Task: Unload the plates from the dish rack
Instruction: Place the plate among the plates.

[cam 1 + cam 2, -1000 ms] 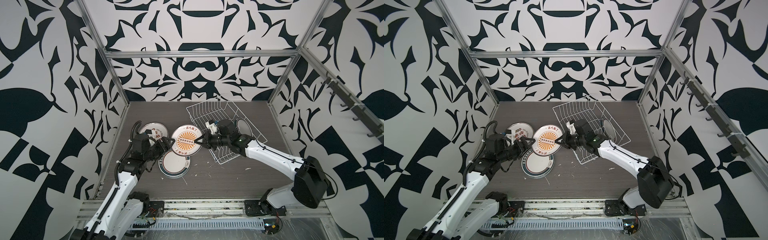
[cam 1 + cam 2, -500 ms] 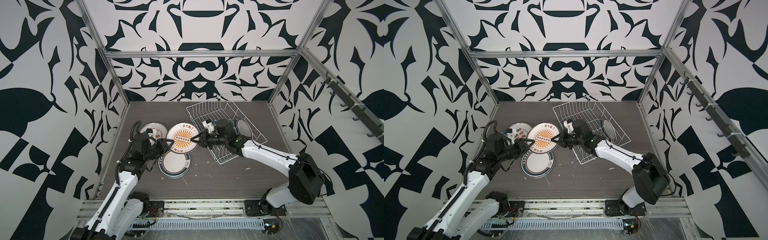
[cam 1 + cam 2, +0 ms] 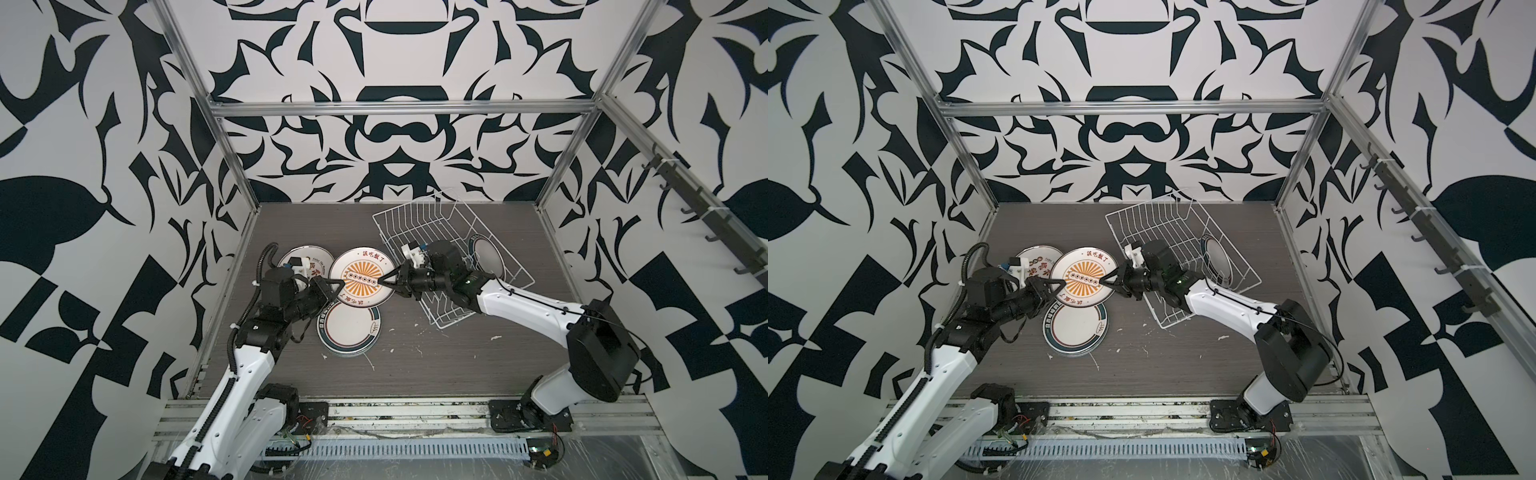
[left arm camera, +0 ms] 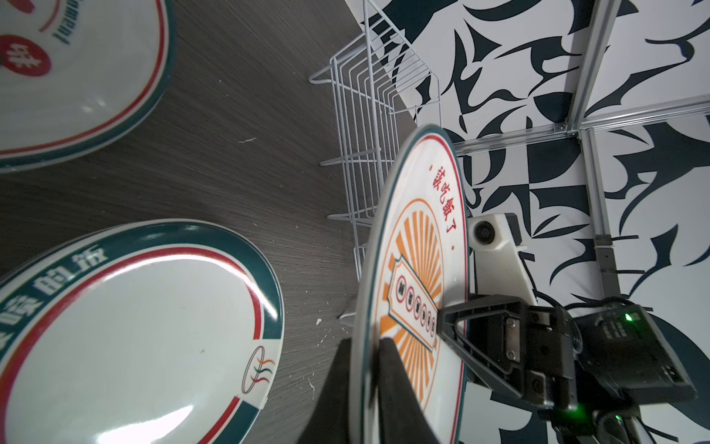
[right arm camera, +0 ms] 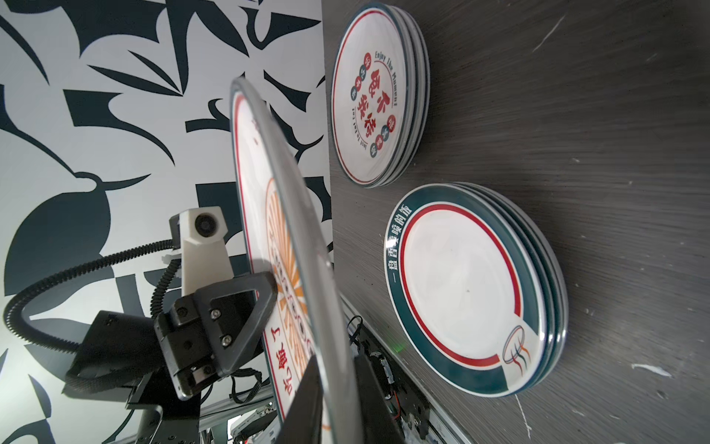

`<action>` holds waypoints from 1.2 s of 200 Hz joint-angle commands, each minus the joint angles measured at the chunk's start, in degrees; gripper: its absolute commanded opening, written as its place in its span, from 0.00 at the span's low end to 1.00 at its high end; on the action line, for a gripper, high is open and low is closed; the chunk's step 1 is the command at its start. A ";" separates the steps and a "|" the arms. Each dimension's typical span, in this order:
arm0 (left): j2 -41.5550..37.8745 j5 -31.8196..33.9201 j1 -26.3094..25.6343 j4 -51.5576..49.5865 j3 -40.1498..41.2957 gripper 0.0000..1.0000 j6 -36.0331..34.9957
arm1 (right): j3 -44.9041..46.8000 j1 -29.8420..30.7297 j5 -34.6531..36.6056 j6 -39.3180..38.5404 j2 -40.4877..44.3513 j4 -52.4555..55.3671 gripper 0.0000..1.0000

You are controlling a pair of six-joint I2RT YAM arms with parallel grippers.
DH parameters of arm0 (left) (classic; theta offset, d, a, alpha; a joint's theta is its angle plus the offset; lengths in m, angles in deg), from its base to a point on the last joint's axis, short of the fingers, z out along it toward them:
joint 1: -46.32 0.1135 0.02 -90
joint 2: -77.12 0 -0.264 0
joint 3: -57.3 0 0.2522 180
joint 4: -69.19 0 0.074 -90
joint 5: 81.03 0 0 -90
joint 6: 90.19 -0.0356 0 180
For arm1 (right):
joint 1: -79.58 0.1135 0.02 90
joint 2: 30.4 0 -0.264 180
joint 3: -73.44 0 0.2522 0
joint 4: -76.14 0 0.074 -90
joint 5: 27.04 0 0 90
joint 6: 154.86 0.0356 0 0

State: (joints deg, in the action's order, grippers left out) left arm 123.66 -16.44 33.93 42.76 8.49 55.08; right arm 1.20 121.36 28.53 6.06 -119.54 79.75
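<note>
The left claw (image 3: 338, 286), spread and just short of the sunburst plate (image 3: 361, 282) a second ago, is now clenched on that plate's left rim; in the left wrist view its fingers (image 4: 395, 384) sit on either side of the edge. The plate has drifted a little leftward, away from the rack (image 3: 419, 216), and hangs in the air over the bench (image 3: 457, 365), face up towards the top cameras. The right claw (image 3: 386, 283) straddles the opposite rim as before; whether it pinches the plate or has let go, I cannot tell. Everything else lies where it lay.

Counted: one sunburst plate, between two claws; one rack, askew at the back right of the bench; one green-rimmed plate (image 3: 484, 259) standing upright in the rack's right end, its other slots bare; two stacks flat on the bench at the left. The green-rimmed stack (image 3: 349, 328) lies partly under the near edge of the held plate; the lettered stack (image 3: 320, 255) lies behind it, partly hidden by the left arm. In the right wrist view each stack looks about three plates deep, though the rims are hard to separate.
</note>
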 commanded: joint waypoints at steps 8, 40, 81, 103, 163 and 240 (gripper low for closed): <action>-0.90 1.04 -0.46 -4.87 -0.37 0.00 -3.53 | -0.98 1.20 -1.16 -1.18 1.34 -4.81 0.25; -1.93 2.36 -0.45 -7.85 -1.81 0.00 -4.55 | -1.90 1.20 1.06 -4.05 1.70 0.89 0.41; -3.73 4.47 -0.45 -13.08 -4.36 0.00 -5.87 | -6.27 1.20 8.99 -13.34 4.22 17.95 0.60; -4.43 5.49 -0.45 -15.32 -5.20 0.00 -6.28 | -7.84 1.18 11.92 -16.58 5.31 23.64 0.72; -5.45 9.52 -0.36 -22.50 -7.03 0.00 -7.44 | -16.05 1.20 23.70 -26.73 7.57 42.17 0.99; -6.46 15.92 -0.36 -29.77 -6.99 0.00 -8.23 | -26.09 1.20 42.82 -35.38 7.94 61.81 0.99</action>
State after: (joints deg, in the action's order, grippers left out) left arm 118.20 -2.82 33.58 15.77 3.40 47.56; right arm -22.13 122.48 63.87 -25.44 -113.27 134.72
